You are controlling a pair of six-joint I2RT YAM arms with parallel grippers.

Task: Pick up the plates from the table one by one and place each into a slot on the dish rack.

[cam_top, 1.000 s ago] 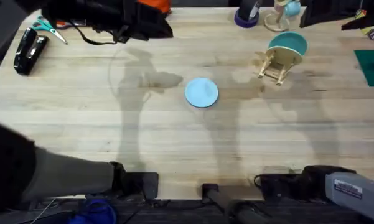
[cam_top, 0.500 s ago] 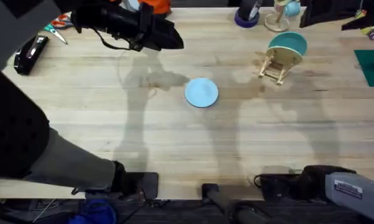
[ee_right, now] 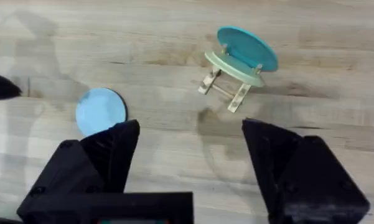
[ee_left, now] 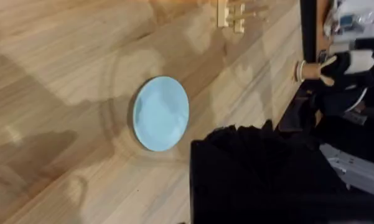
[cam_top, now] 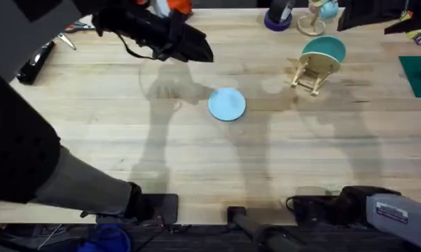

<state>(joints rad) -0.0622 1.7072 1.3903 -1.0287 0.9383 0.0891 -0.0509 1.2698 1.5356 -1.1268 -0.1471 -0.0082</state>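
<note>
Sky-blue plate (cam_top: 227, 104) mid-table (cam_top: 196, 161), teal plate (cam_top: 324, 49) racked

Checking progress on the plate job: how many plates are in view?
2: a pale blue plate flat on the table mid-way, and a teal plate standing in the dish rack at far right.

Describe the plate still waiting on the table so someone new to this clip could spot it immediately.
Start at the light wood table and look near its middle. There a small round sky-blue plate lies flat on the bare wood, apart from the dish rack. The other plate, darker teal, stands upright in that rack; this one is paler and lies flat.
</note>
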